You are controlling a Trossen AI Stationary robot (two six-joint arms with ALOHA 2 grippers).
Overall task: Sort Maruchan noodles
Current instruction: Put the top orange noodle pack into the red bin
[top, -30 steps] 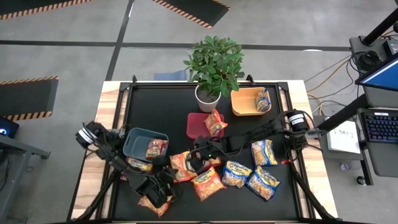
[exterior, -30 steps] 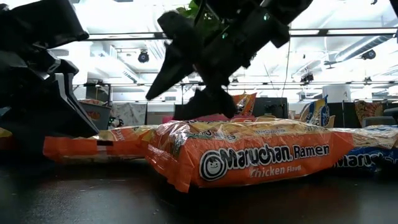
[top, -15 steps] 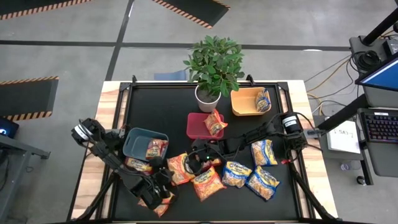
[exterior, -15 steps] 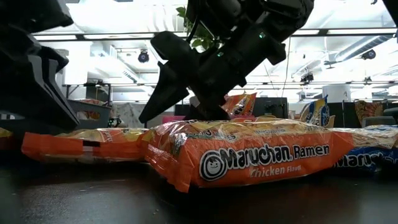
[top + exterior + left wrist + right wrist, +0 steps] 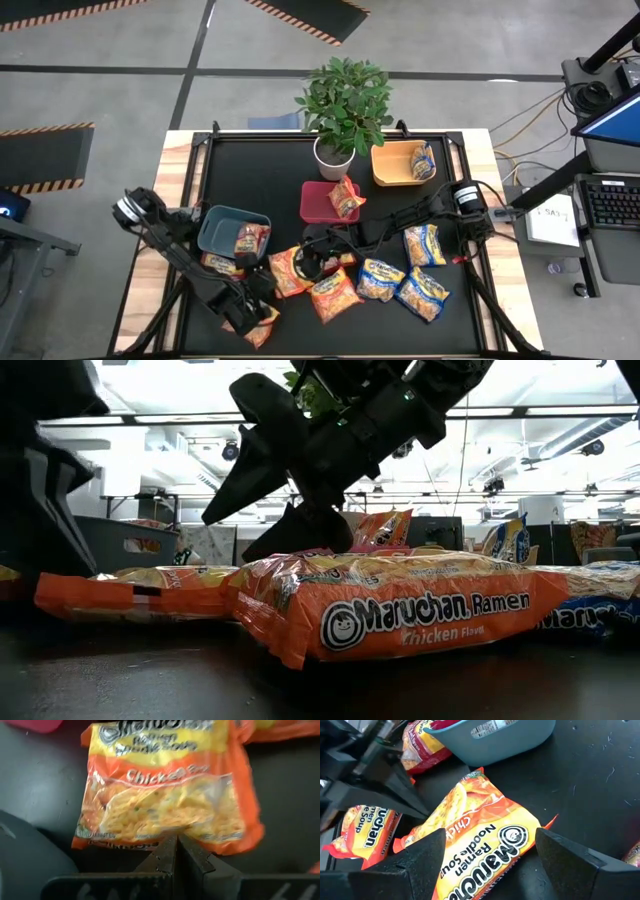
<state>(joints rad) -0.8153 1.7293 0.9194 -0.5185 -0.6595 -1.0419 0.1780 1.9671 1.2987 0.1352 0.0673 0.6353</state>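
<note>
from above, the right gripper (image 5: pixel 305 265) hangs over an orange noodle packet (image 5: pixel 288 270) near the grey-blue bin (image 5: pixel 215 228). in the right wrist view its jaws stand wide astride that packet (image 5: pixel 480 845); lower squarely before closing. in the left wrist view, the left gripper (image 5: pixel 176 851) is closed at the edge of the same orange packet (image 5: pixel 165 790); whether it grips that edge is unclear.

The black table's (image 5: pixel 260 165) back-left area is left open; its front is crowded by crinkly orange ramen packets (image 5: pixel 334 296) and the grey-blue plastic bin (image 5: pixel 218 228).
</note>
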